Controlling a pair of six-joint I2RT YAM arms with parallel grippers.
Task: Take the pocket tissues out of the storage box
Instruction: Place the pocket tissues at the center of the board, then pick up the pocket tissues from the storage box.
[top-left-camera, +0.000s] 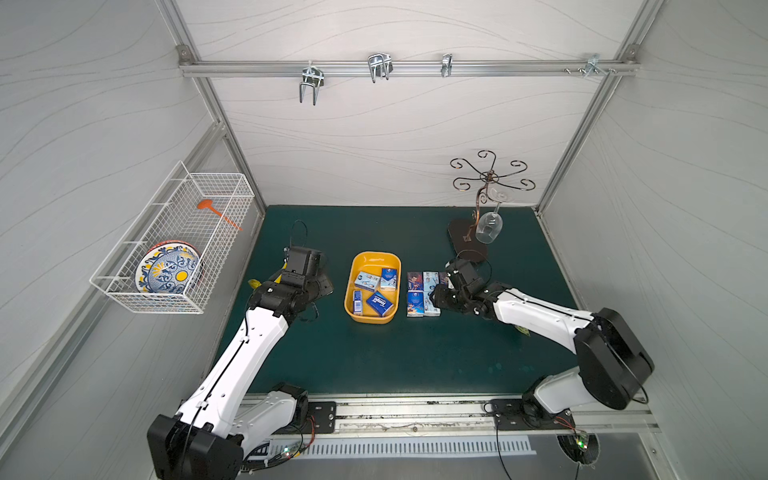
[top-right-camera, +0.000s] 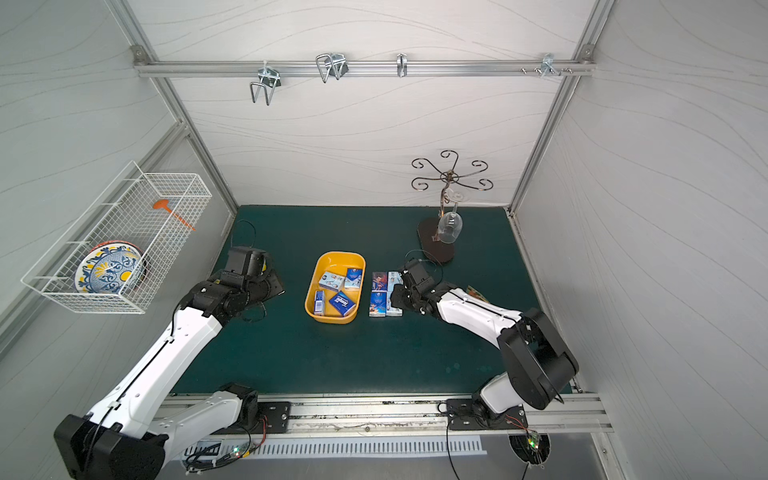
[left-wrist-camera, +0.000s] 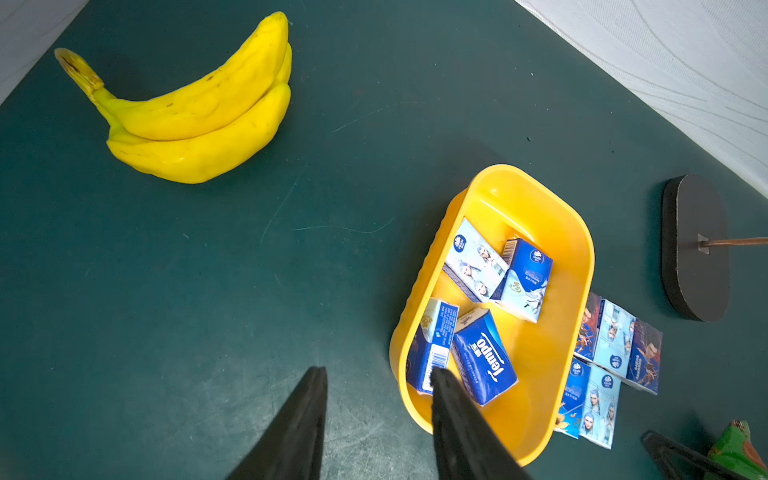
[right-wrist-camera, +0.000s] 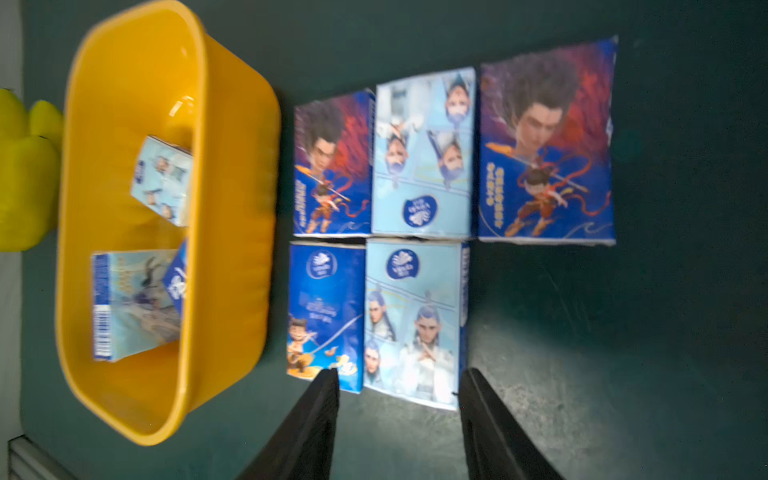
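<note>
Dark green matting (top-left-camera: 374, 357) covers the bench, boxed in by white wavy-grained panels on an aluminium frame. At its middle sits the storage box (top-left-camera: 371, 262), a glossy yellow-orange plastic tub with rounded corners. Its long axis runs from the robot's side toward the back wall.

Four pocket tissues (left-wrist-camera: 482, 357) are inside, all soft film-wrapped rectangles:
- a dark blue Tempo packet (top-left-camera: 379, 303) lies flat and skewed at the near end;
- a narrow packet (top-left-camera: 357, 301) stands on edge along the left wall;
- a pale blue picture packet (top-left-camera: 367, 280) and a blue-and-white packet (top-left-camera: 388, 278) are propped together farther back.

Five laid-out packets (top-left-camera: 415, 303) lie flat on the mat in two tidy rows, just beside the tub's right wall.

The right gripper (right-wrist-camera: 400, 372) hangs over that group, jaws spread and empty. The tub lies to its left, across the rows. The left gripper (left-wrist-camera: 378, 372), jaws apart with nothing between them, hovers on the tub's other side and looks the nearer. One fingertip (left-wrist-camera: 442, 382) lines up with the on-edge packet at the near-left corner. Either arm would have to reach sideways over the rim.
</note>
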